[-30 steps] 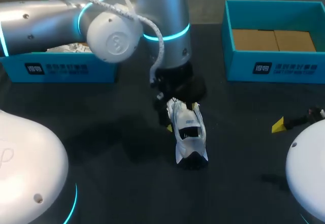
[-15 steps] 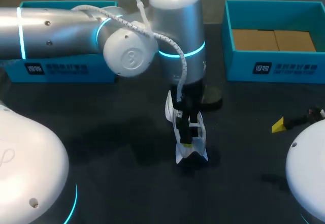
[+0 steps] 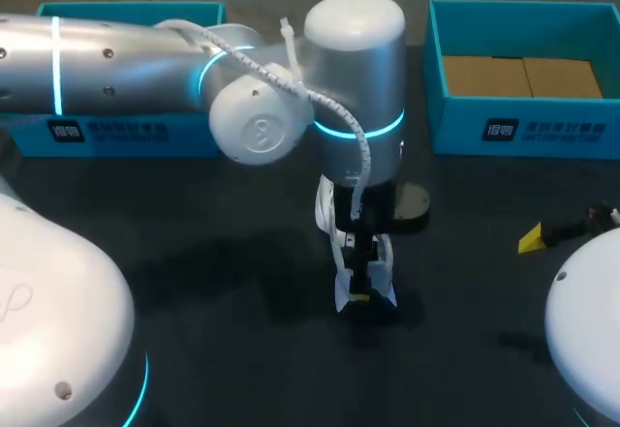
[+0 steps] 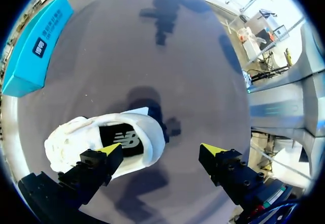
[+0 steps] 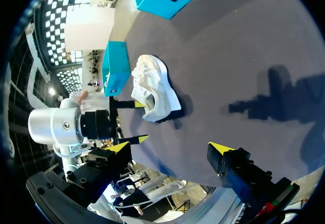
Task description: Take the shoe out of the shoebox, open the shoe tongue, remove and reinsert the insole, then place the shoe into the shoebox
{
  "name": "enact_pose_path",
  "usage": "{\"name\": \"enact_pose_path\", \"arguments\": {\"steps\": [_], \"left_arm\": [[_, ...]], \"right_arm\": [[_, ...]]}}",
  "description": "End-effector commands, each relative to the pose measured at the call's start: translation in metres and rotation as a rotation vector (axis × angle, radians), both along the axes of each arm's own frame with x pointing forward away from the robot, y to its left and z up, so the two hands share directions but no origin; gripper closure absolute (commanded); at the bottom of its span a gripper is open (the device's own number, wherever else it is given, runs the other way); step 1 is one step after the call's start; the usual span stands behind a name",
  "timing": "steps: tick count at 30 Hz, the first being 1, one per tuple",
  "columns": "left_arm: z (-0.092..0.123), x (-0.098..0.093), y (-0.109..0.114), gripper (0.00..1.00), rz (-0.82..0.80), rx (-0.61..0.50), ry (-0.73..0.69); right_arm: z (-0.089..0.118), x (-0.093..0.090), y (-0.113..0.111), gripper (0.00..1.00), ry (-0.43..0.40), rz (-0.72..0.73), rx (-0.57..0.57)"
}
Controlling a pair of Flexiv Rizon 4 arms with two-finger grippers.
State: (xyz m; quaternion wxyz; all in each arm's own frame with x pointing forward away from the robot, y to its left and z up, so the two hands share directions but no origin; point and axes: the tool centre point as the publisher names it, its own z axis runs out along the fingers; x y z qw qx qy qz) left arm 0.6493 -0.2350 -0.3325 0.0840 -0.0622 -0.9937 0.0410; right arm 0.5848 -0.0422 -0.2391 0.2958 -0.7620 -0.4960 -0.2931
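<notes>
Hovering left hand (image 4: 161, 149) above white shoe (image 4: 66, 140), logo label (image 4: 124, 140)

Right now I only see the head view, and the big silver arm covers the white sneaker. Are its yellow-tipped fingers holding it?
Observer: No. The left wrist view shows the left gripper open: one finger is over the white sneaker's opening, the other over the bare dark table beside it.
Operator: Is the insole inside?
Observer: Yes, a black insole shows in the opening.
Operator: And the other gripper?
Observer: The right wrist view shows the right gripper open and empty, away from the sneaker.
</notes>
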Motion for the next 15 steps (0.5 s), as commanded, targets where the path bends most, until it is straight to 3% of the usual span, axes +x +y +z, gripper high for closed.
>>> {"name": "enact_pose_path", "arguments": {"steps": [1, 15], "left_arm": [[-0.013, 0.003, -0.008, 0.00, 0.005, 0.019, 0.017], [-0.041, -0.003, -0.012, 0.00, 0.019, 0.063, 0.033]], "right_arm": [[0.001, -0.001, 0.001, 0.00, 0.002, -0.002, -0.005], [0.001, -0.001, 0.001, 0.00, 0.002, -0.002, -0.005]]}}
